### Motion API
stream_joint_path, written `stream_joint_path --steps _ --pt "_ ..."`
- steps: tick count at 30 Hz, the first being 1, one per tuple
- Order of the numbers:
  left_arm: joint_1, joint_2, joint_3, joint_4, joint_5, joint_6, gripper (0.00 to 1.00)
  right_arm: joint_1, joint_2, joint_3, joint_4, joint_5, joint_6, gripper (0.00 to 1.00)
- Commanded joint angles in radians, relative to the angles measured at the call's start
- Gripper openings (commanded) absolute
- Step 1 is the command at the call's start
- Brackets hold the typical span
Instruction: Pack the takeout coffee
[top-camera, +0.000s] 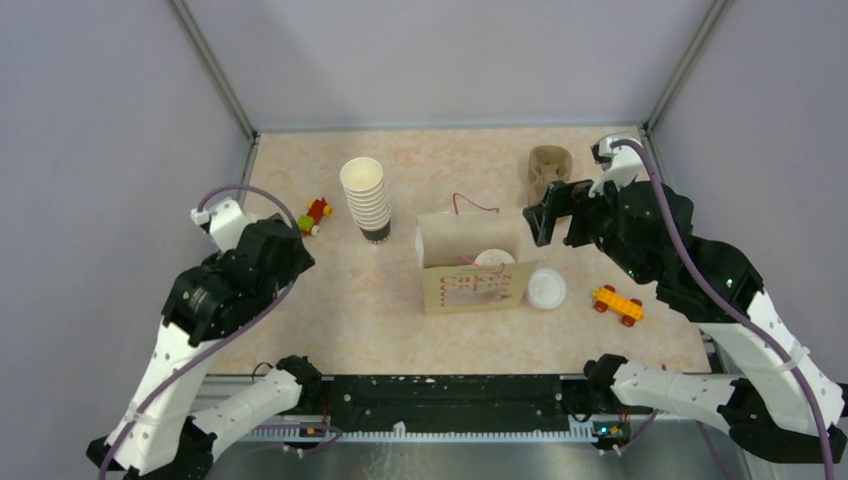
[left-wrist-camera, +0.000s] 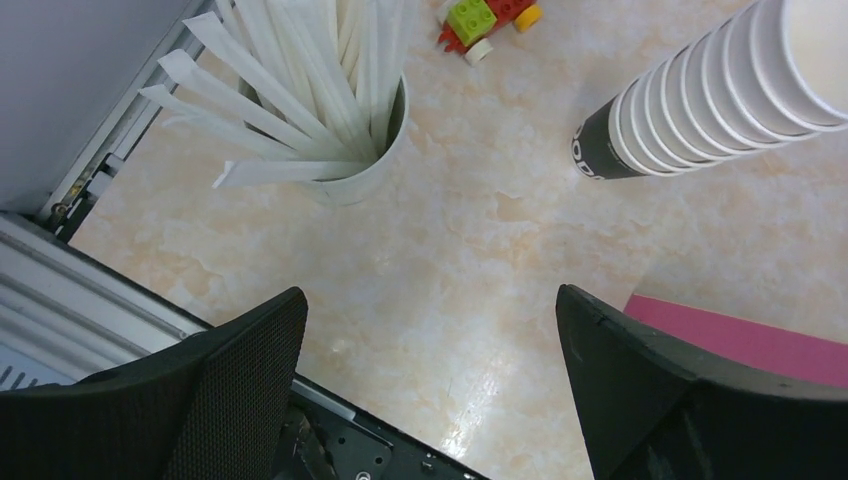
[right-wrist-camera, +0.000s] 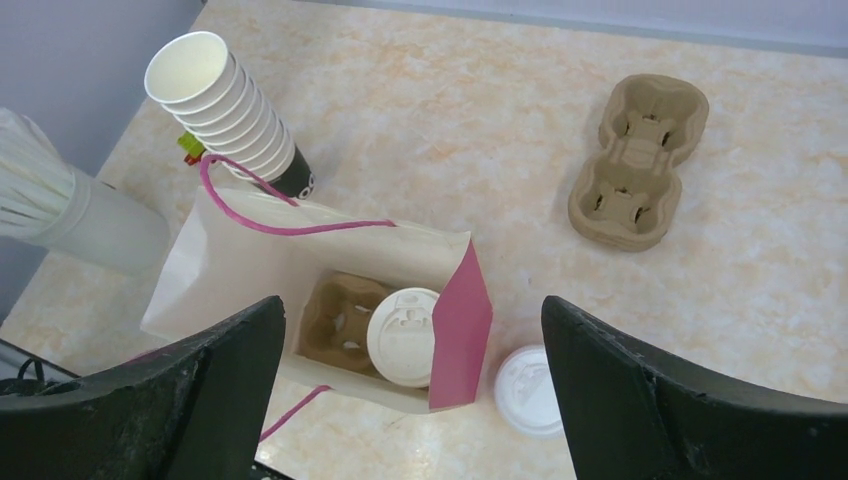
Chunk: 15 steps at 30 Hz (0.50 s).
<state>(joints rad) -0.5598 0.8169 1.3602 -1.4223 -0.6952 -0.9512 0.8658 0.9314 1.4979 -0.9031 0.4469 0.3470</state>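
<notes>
Coffee cup (right-wrist-camera: 402, 336) stands upright and lidded inside the bag (right-wrist-camera: 235, 270). We see a loose cup (right-wrist-camera: 530, 392) lid on the surface just right of the bag. The right tool (top-camera: 556, 222) hovers open above the bag and is the nearer one; the left tool (left-wrist-camera: 430, 300) is open, well left of the bag.

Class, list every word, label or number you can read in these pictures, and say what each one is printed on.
"Caf...": reddish lettering on the front of the paper bag; the rest is too blurred to read.
White letters on the black band at the bottom of the cup stack: cut off, unreadable.
Raised marks on the lid of the coffee cup in the bag: too small to read.
I can read no other text.
</notes>
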Motion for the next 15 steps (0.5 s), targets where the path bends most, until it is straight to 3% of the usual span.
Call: stream_joint_path --steps 1,5,8,12,15 --pt "-0.002 0.072 -0.025 0.008 -0.077 -0.07 0.99 -0.005 -0.038 -0.022 0.038 -0.009 -0.083 0.96" --pt "0.046 0.131 -0.063 0.011 -0.028 -0.038 0.99 -0.005 -0.04 -0.021 0.022 -0.016 -0.094 0.96" --pt "0.155 0.117 -0.096 0.059 0.015 0.009 0.99 -0.005 -0.044 -0.029 0.02 -0.02 -0.091 0.96" --pt "0.37 0.106 -0.117 0.169 0.114 0.195 0.99 -0.005 -0.052 -0.047 0.018 -0.02 -0.094 0.96" --pt "0.62 0.158 -0.165 0.231 0.214 0.342 0.99 -0.005 -0.062 -0.068 0.019 -0.019 -0.093 0.96"
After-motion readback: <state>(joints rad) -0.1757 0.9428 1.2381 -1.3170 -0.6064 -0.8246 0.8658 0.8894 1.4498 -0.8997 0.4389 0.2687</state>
